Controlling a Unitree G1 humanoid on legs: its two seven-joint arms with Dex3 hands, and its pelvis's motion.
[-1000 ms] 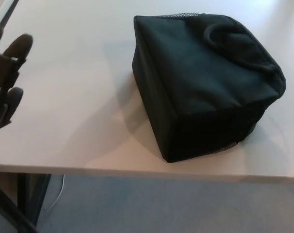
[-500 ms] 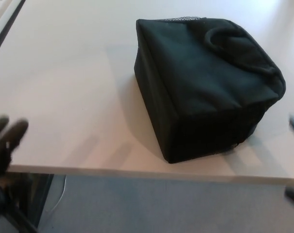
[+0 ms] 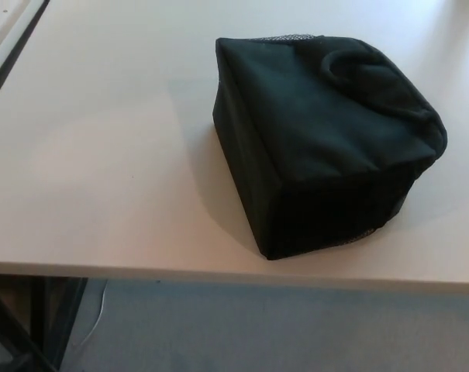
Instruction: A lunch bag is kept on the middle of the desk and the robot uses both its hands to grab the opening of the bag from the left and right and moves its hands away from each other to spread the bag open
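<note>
The lunch bag (image 3: 319, 132) is plain black, with what looks like grey mesh along its far top edge. The bench (image 3: 102, 155) is pale beige; the floor (image 3: 257, 329) is grey-blue.

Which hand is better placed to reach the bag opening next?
Neither: no hand is in view. The lunch bag sits closed, right of centre on the desk, so the right hand probably has the shorter reach, but the task needs both.
</note>
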